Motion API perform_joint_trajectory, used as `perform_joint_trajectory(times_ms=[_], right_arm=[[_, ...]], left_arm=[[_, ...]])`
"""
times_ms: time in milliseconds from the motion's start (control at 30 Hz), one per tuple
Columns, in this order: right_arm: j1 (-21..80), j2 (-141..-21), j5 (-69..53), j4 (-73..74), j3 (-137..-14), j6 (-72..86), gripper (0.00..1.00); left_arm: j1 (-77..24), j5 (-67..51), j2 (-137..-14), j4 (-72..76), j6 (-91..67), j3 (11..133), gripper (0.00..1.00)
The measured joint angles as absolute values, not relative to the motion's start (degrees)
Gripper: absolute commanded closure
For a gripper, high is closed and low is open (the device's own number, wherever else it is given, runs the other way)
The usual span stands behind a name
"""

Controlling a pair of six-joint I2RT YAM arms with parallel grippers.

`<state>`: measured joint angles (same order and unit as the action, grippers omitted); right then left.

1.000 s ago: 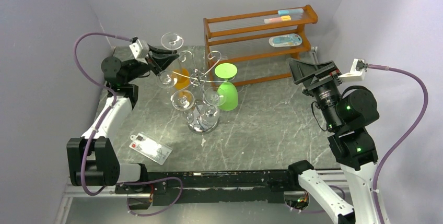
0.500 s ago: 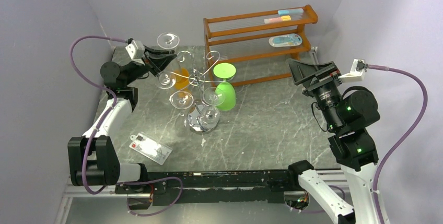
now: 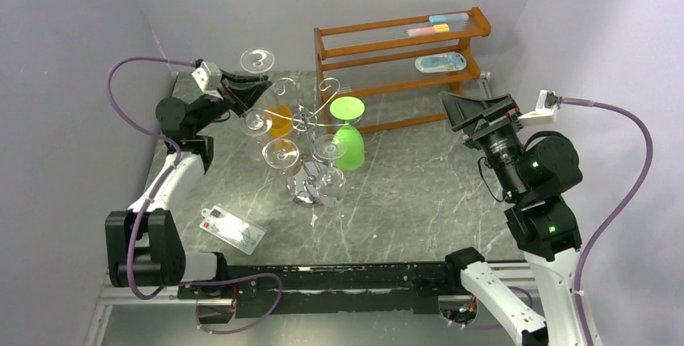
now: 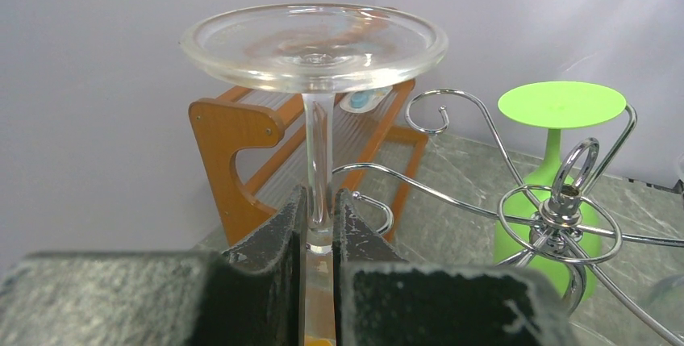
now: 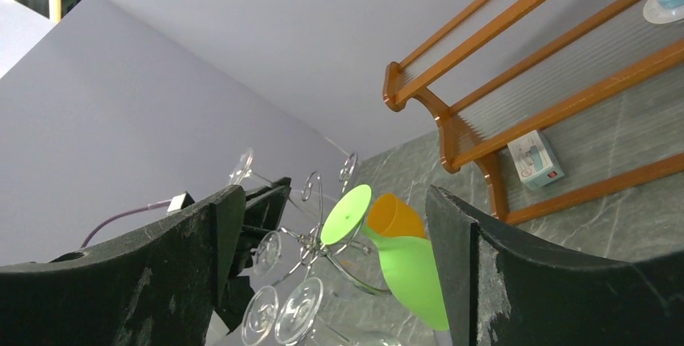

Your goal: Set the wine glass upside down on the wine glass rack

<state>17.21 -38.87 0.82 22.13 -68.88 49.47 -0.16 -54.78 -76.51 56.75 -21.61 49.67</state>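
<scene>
Step in hand: you're carrying the glass in to the rack, and it isn't hung yet. Your left gripper (image 4: 319,210) is pinching the wine glass (image 4: 314,39) by the lower stem, fingers (image 4: 284,225) pressed against it on both sides.

The glass is sitting on the left side of the wine glass rack (image 4: 565,205), near it but not touching any wire. It's already inverted: the foot is pointing up and the bowl is hanging below the fingers. The bowl is hidden in the wrist view and shows only from above. The long axis is running along the stem and looks close to vertical, though I can't call any fine tilt. The foot is riding above the nearest curled arm (image 4: 440,116).

Next move, as I'm reading it:
- slide the stem sideways into the open mouth of a free curl, with the foot above the wire
- lower until the foot is resting on the wire
- open up and back out to the left

I'm expecting the bowl to pass tight by the orange glass (image 3: 280,120). The green glass (image 4: 556,120) is hanging on the far side.

Your right gripper (image 5: 335,225) is hanging well apart, jaws spread wide and holding nothing.
</scene>
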Motion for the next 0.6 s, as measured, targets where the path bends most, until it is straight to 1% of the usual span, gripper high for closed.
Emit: perform_joint_trajectory(times_ms=[400, 600], right_arm=[[17.2, -39.4, -0.3, 22.1, -68.8, 49.3, 0.14], [17.2, -45.2, -7.7, 22.0, -70.8, 47.0, 0.14]], left_arm=[[-0.2, -50.3, -76.8, 54.2, -19.0, 50.1, 0.95], [-0.2, -47.7, -78.6, 53.8, -17.6, 50.1, 0.95]])
